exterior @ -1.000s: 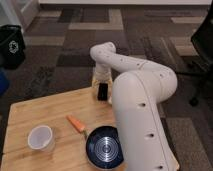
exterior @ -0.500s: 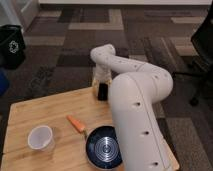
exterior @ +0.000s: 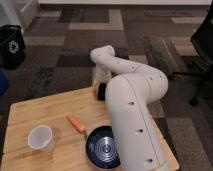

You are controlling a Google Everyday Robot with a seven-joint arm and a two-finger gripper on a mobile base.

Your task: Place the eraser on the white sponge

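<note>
Barely any shift: arm bulk edges left, hand [exterior: 101, 84] stays low at tabletop [exterior: 45, 112] far edge, directly above eraser [exterior: 101, 92]. Hand's grip: cannot tell. White sponge hidden from view.

Wooden table [exterior: 45, 107]: free room and obstructions.
Open board across the left and far-left; a passage runs between the white cup [exterior: 41, 138] and the orange stick [exterior: 76, 123], which lie apart. Black ringed bowl [exterior: 102, 147] takes the near middle, just beside the orange stick. The robot's arm [exterior: 132, 110] walls off the whole right side, near edge to far edge; its gripper [exterior: 101, 86] sits low at the far edge, mid-table.
</note>
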